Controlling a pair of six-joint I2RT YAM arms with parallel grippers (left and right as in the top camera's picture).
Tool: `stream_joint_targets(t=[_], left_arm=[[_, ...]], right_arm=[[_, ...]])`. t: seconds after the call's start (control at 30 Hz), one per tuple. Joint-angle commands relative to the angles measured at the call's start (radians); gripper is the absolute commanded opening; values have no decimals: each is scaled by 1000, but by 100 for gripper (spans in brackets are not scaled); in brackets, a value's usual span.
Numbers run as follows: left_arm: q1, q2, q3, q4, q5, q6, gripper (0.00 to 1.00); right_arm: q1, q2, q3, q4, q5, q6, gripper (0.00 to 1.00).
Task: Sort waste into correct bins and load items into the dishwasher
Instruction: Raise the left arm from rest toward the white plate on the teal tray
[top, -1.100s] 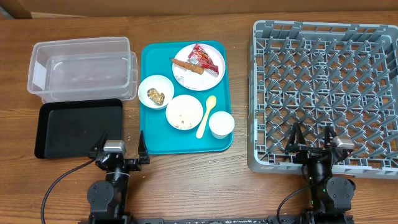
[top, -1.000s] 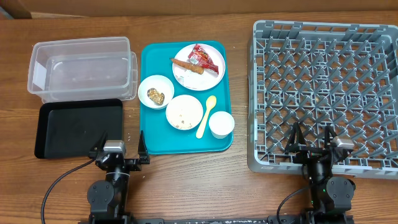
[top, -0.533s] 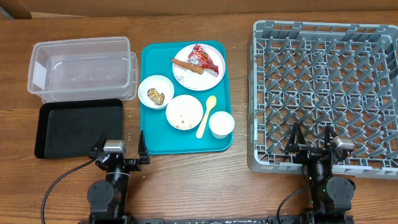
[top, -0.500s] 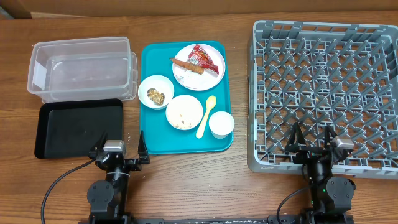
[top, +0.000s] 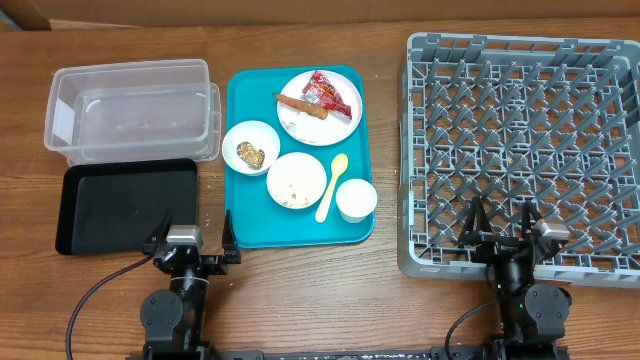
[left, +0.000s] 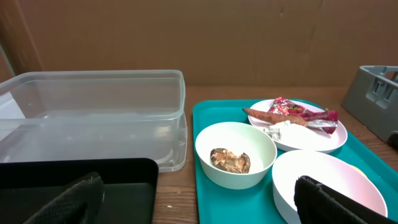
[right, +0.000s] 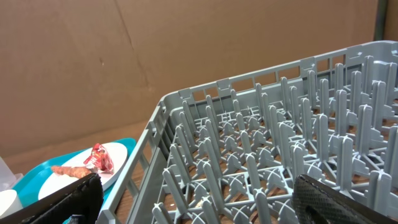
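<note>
On the teal tray (top: 245, 225) the pale plate (top: 340, 125) carries a red wrapper (top: 330, 93), an orange-brown carrot and a white napkin (left: 280, 129). One white bowl (top: 250, 147) holds brownish scraps (left: 230, 159), the other bowl (top: 296, 180) rice grains. A yellow spoon (top: 332, 186) and a white cup (top: 356, 200) lie beside them. The clear tub (top: 130, 110) and black tray (top: 125, 205) sit at the left, the grey dish rack (top: 525, 130) at the right. My left gripper (top: 197, 232) stands open before the trays. My right gripper (top: 501, 225) stands open at the rack's near edge. Neither holds anything.
A brown cardboard wall (left: 199, 37) backs the wooden table (top: 380, 290). The teal tray lies between the two bins and the rack, with a narrow strip of bare wood on each side. Black cables (top: 95, 300) run from both arm bases at the front edge.
</note>
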Motion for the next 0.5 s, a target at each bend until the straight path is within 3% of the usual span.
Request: stream_joint_targets(t=[0.0,0.37,0.47], left_arm=[[-5,-10,-3,-2,-11,-11,100],[-5,-10,-3,0,-10,-11,100],[-6,-10,-3,11,54,-30,100]], right_arm=[[2,-6,-10,8,2,0,100],[2,-6,-10,13,-9,0,100],[2,-6,-10,36,-9,0,100]])
